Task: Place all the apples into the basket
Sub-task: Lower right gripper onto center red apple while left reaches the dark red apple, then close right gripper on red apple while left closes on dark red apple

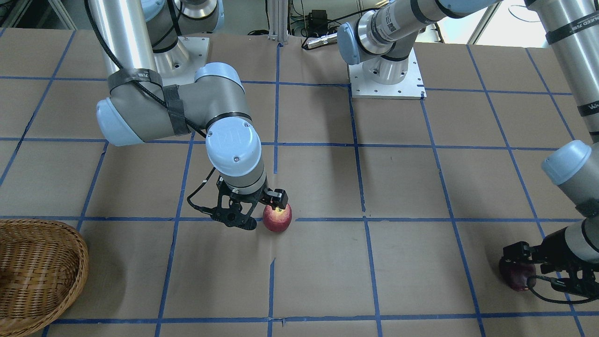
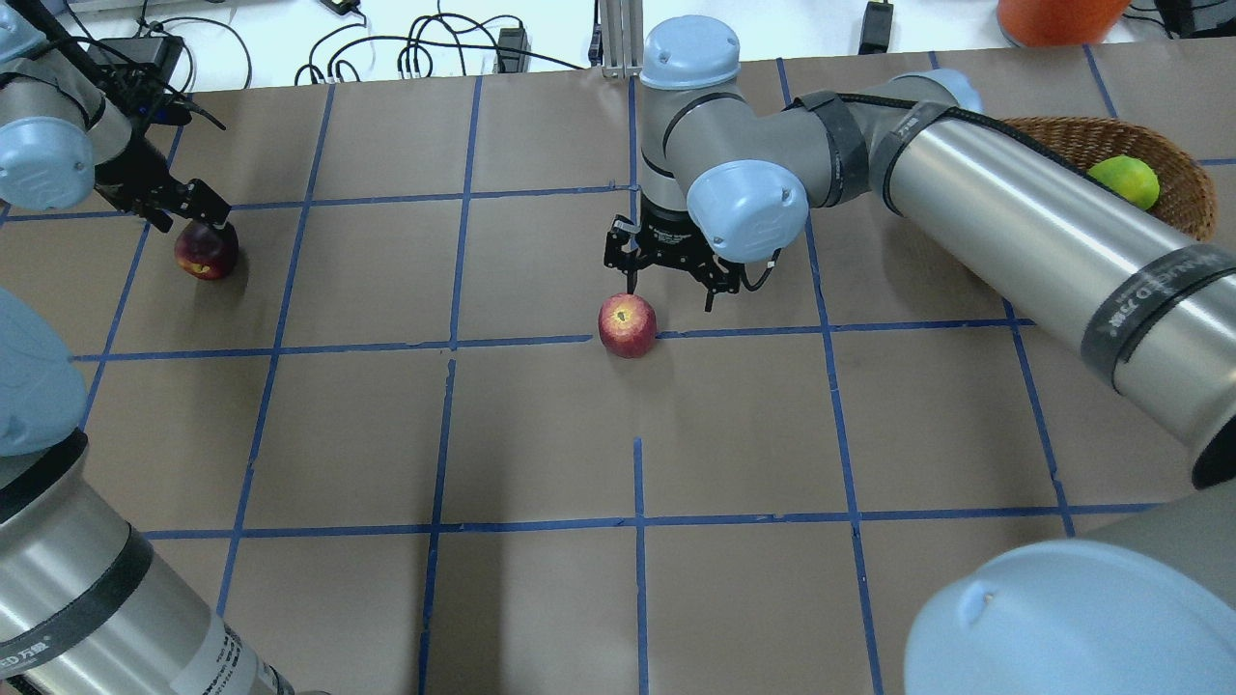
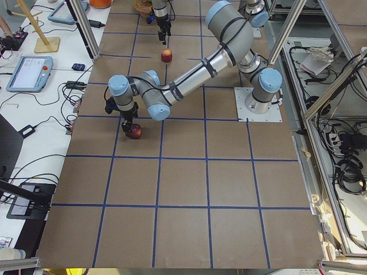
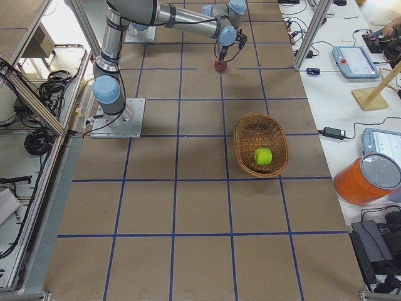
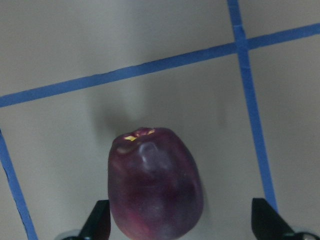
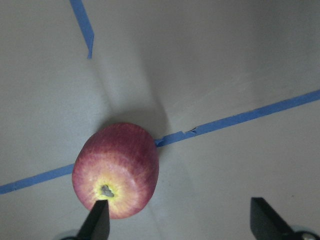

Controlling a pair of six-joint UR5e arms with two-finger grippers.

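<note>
The dark maroon apple (image 2: pixel 206 251) sits on the table at the far left; my left gripper (image 2: pixel 185 207) is open right over it. In the left wrist view the apple (image 5: pixel 155 190) lies between the fingers (image 5: pixel 97 222), nearer one of them. The red apple with a yellowish top (image 2: pixel 627 325) sits mid-table. My right gripper (image 2: pixel 666 275) is open just behind it and offset; in the right wrist view the apple (image 6: pixel 116 170) lies under one fingertip (image 6: pixel 97 220), not centred. The yellow-green apple (image 2: pixel 1125 180) lies in the wicker basket (image 2: pixel 1193 198).
The table is brown paper with blue tape grid lines (image 2: pixel 637 521). The basket also shows at the table edge in the front-facing view (image 1: pixel 82 262). The right arm's long link (image 2: pixel 1043 241) hides part of the basket in the top view. Both arm bases (image 1: pixel 386 79) stand at the robot's edge.
</note>
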